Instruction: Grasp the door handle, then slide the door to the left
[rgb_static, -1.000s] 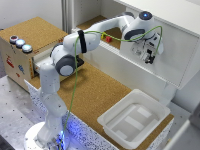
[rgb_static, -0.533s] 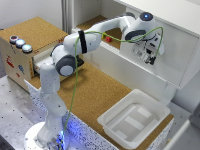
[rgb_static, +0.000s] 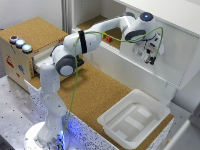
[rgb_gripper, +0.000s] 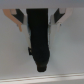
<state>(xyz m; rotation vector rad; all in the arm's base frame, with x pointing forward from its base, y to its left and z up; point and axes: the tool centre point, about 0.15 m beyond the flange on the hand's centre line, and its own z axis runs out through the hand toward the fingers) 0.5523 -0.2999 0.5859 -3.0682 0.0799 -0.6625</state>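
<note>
Up against the door (rgb_static: 175, 50), the large white panel on the exterior view's right, with the hand (rgb_static: 149, 57) pressed close to its face. In the wrist view, a dark upright bar fills the middle, very likely the door handle (rgb_gripper: 39, 37), with the pale pads (rgb_gripper: 19, 19) standing on either side of it. Looks narrowed about that bar, though blur leaves it unclear whether truly clamped or only bracketing; cannot tell for sure.

For the step in hand, by judgement: best to square up on the bar and close firmly before any sideways pull. Then a push along the panel's own plane, no twisting and no leaning into the face, so nothing binds or slips off.

From the exterior view: the whole reach of the arm, the white tray (rgb_static: 150, 102) low on the cork surface (rgb_static: 95, 92), the wooden box with buttons (rgb_static: 17, 50) at the exterior view's left, a small red block (rgb_static: 108, 38) back in the cabinet. Handle itself hidden there behind the hand. Only from the wrist view: the bar and the pads flanking it.
</note>
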